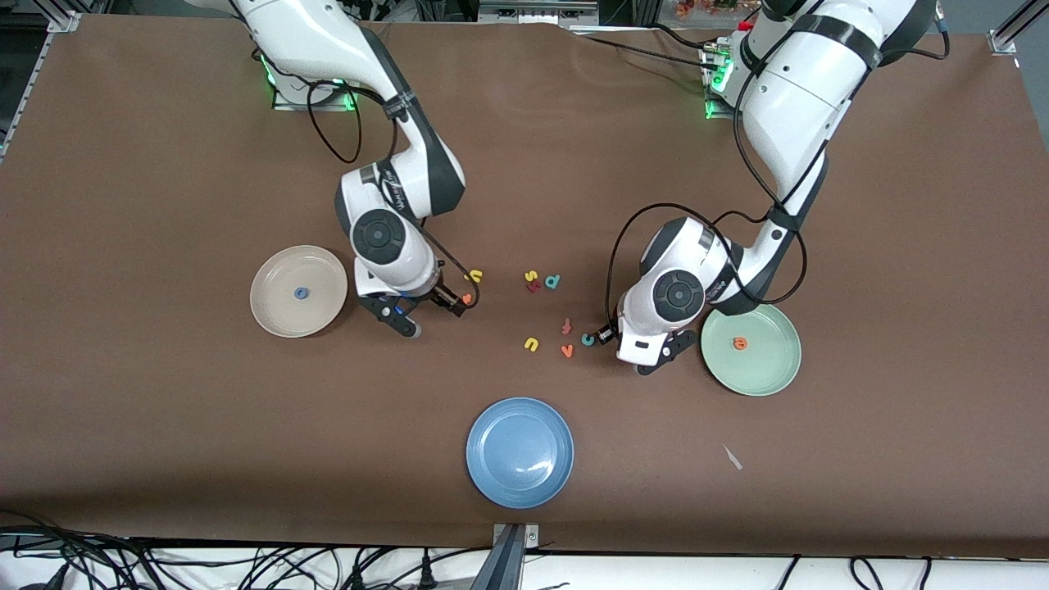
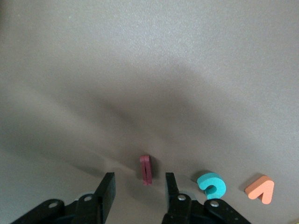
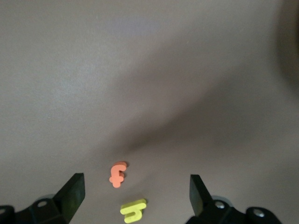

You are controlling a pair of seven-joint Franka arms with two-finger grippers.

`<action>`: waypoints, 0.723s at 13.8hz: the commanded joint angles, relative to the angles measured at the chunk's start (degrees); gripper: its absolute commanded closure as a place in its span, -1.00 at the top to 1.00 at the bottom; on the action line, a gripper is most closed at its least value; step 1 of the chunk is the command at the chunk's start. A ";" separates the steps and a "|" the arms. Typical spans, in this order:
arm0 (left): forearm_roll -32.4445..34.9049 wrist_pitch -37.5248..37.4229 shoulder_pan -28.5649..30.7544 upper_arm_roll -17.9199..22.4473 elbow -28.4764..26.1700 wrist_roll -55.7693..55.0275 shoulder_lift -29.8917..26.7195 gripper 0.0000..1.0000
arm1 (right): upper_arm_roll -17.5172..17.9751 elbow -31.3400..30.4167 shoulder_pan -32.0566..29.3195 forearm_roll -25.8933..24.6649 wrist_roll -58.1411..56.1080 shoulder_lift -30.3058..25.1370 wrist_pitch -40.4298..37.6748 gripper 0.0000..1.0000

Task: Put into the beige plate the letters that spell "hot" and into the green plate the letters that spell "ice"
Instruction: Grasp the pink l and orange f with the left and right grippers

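While the beige plate (image 1: 279,315) holds the blue "o" (image 1: 301,292), the green plate (image 1: 766,369) holds the orange "e" (image 1: 740,344); both grippers gape, holding nothing.

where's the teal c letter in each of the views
Front view: the small teal foam letter "c" lies on the brown table, beside the left gripper, near the orange foam "v".
Left wrist view: it sits just past one fingertip.
Right wrist view: not in it.
Shared landmark: the orange "v" beside it.

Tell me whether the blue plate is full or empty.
Empty. The blue plate shows only its bare glazed surface in the front view, with no letter on it; every loose letter lies on the table, farther from the camera.
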 commanded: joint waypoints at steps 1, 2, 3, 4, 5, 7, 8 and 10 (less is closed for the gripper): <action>1.24 1.63 -0.16 -0.01 -0.26 -1.18 0.57 -0.13 | -0.72 4.36 1.46 1.50 2.83 4.59 0.32 0.99; 1.16 1.71 -0.16 0.07 -0.26 -1.18 0.66 -0.17 | -0.72 4.46 1.46 1.68 2.84 4.77 0.49 0.98; 1.24 1.71 -0.07 0.25 -0.26 -1.18 0.66 -0.19 | -0.72 4.46 1.46 2.64 2.93 4.94 1.28 0.98; 1.16 1.71 -0.07 0.42 -0.26 -1.18 0.74 -0.32 | -0.72 4.46 1.81 3.95 2.93 5.12 2.07 0.98; 1.24 1.71 -0.16 0.86 -0.26 -1.18 0.74 -0.74 | -0.72 4.46 1.99 4.66 2.93 5.64 2.60 0.98; 1.24 1.71 -0.16 1.04 -0.18 -1.00 0.66 -1.00 | -0.72 4.54 2.78 4.84 3.10 6.35 2.95 0.98; 1.24 1.71 -0.16 1.04 -0.18 -0.91 0.57 -1.00 | -0.72 4.54 2.78 4.93 2.93 6.53 3.74 0.96; 1.24 1.63 0.01 1.13 -0.18 -0.82 0.48 -1.00 | -0.63 4.46 2.87 4.93 2.84 7.32 4.97 0.91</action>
